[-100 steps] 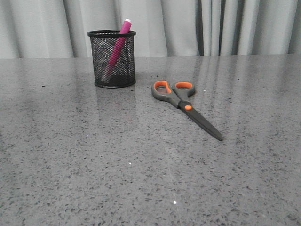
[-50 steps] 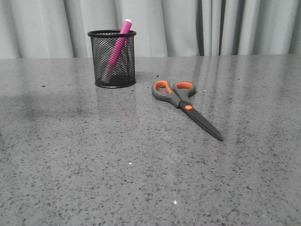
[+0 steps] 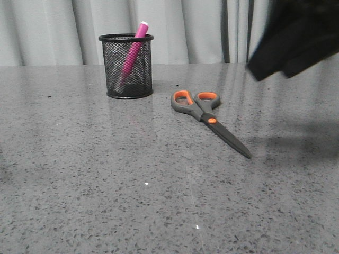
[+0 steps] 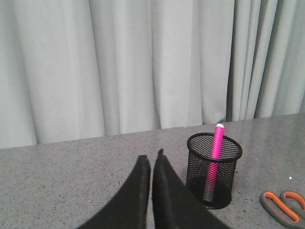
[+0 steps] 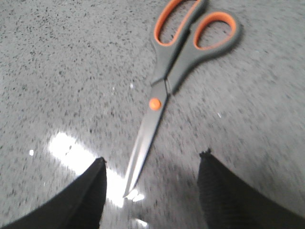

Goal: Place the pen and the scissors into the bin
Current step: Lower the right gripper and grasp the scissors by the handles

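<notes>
Front view: the pen point(image 3: 131, 53) stands tilted inside the bin point(image 3: 127, 66) at the far left of the grey speckled table point(image 3: 106, 180), its white end poking above the rim. The scissors point(image 3: 207, 119) lie flat on the table to the right of the bin, well apart from it, handles toward the curtain point(image 3: 185, 29) and closed blades pointing toward the near right. A dark, blurred part of the right arm point(image 3: 296, 37) hangs in the upper right corner, above the table. In the right wrist view the right fingers point(image 5: 152, 186) are spread wide and hold nothing, with the blade tip lying between them. In the left wrist view the left fingers point(image 4: 151, 183) are pressed together and empty, well away from the bin.
</notes>
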Robot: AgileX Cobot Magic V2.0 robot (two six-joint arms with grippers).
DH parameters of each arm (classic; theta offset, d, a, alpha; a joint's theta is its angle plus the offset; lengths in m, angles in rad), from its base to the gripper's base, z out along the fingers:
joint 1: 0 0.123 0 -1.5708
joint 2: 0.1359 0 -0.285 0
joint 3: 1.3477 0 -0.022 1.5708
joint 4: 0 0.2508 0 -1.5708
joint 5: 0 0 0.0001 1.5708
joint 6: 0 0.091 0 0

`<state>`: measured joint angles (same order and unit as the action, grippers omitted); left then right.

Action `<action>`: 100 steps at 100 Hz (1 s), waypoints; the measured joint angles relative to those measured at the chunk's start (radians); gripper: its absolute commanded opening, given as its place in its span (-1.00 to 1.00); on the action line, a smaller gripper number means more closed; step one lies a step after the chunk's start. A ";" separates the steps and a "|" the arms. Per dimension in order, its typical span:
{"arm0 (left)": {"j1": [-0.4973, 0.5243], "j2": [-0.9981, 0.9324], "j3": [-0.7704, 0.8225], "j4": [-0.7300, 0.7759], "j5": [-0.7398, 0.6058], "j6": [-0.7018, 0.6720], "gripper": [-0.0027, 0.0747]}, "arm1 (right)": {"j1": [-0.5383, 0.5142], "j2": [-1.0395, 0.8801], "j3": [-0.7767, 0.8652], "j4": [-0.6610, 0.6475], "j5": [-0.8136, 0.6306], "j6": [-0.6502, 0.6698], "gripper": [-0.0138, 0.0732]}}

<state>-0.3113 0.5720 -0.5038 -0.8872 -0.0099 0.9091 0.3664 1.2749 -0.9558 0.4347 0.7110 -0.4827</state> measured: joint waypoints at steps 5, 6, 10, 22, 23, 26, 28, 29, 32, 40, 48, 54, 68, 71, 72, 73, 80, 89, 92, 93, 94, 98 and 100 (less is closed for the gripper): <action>0.000 -0.008 0.000 -0.001 -0.002 0.000 -0.98 | 0.012 0.053 -0.033 0.000 -0.002 0.000 0.19; 0.000 -0.011 0.000 -0.001 0.000 0.000 -0.98 | 0.014 0.060 -0.043 0.000 -0.004 0.000 0.19; 0.000 -0.012 0.000 -0.001 0.000 0.000 -0.98 | 0.017 0.102 -0.066 0.000 -0.004 0.000 0.19; 0.000 -0.012 0.000 -0.001 0.000 0.000 -0.98 | 0.021 0.208 -0.146 -0.004 -0.004 0.031 0.19; 0.000 -0.012 0.000 -0.001 0.000 0.000 -0.98 | 0.021 0.219 -0.155 -0.004 -0.004 0.037 0.19; 0.000 -0.012 0.000 -0.001 0.000 0.000 -0.98 | 0.021 0.241 -0.174 -0.005 0.001 0.048 0.19; 0.000 -0.012 0.000 -0.001 0.000 0.000 -0.98 | 0.021 0.256 -0.187 -0.005 0.003 0.054 0.19; 0.000 -0.012 0.000 -0.001 0.000 0.000 -0.98 | 0.021 0.261 -0.192 -0.007 0.005 0.056 0.19; 0.000 -0.012 0.000 -0.001 0.000 0.000 -0.98 | 0.021 0.281 -0.214 -0.008 0.014 0.064 0.19; 0.000 -0.012 0.000 -0.002 0.000 0.000 -0.98 | 0.025 0.334 -0.259 -0.018 0.039 0.073 0.19; 0.000 -0.012 0.000 -0.002 0.000 0.000 -0.98 | 0.035 0.375 -0.305 -0.069 0.065 0.119 0.19; 0.000 -0.012 0.000 -0.002 0.000 0.000 -0.98 | 0.049 0.404 -0.332 -0.145 0.086 0.168 0.19; 0.000 -0.012 0.000 -0.002 0.000 0.000 -0.98 | 0.088 0.448 -0.374 -0.257 0.125 0.246 0.19; 0.000 -0.012 0.000 -0.002 0.000 0.000 -0.98 | 0.097 0.453 -0.379 -0.265 0.130 0.257 0.19; 0.000 -0.012 0.000 -0.002 0.000 0.000 -0.98 | 0.099 0.458 -0.382 -0.267 0.130 0.264 0.19; 0.000 -0.012 0.000 -0.002 0.000 0.000 -0.98 | 0.102 0.459 -0.383 -0.272 0.132 0.267 0.19; 0.000 -0.012 0.000 -0.002 0.000 0.000 -0.98 | 0.116 0.475 -0.402 -0.288 0.134 0.299 0.19; 0.000 -0.012 0.000 -0.002 0.000 0.000 -0.98 | 0.127 0.496 -0.423 -0.303 0.136 0.326 0.19; 0.000 -0.012 0.000 -0.003 -0.002 0.000 -0.98 | 0.129 0.502 -0.428 -0.307 0.136 0.331 0.19; 0.000 -0.012 0.000 -0.003 -0.002 0.000 -0.98 | 0.129 0.505 -0.428 -0.307 0.136 0.334 0.19; 0.000 -0.012 0.000 -0.003 -0.002 0.000 -0.98 | 0.131 0.505 -0.430 -0.307 0.136 0.334 0.19; 0.000 -0.012 0.000 -0.005 -0.002 0.000 -0.98 | 0.132 0.513 -0.435 -0.311 0.136 0.341 0.19; 0.000 -0.012 0.000 -0.005 -0.002 0.000 -0.98 | 0.133 0.516 -0.437 -0.311 0.136 0.342 0.19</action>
<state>-0.3113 0.5596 -0.5038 -0.8918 -0.0121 0.9091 0.4998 1.7911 -1.3929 0.1234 0.8466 -0.1403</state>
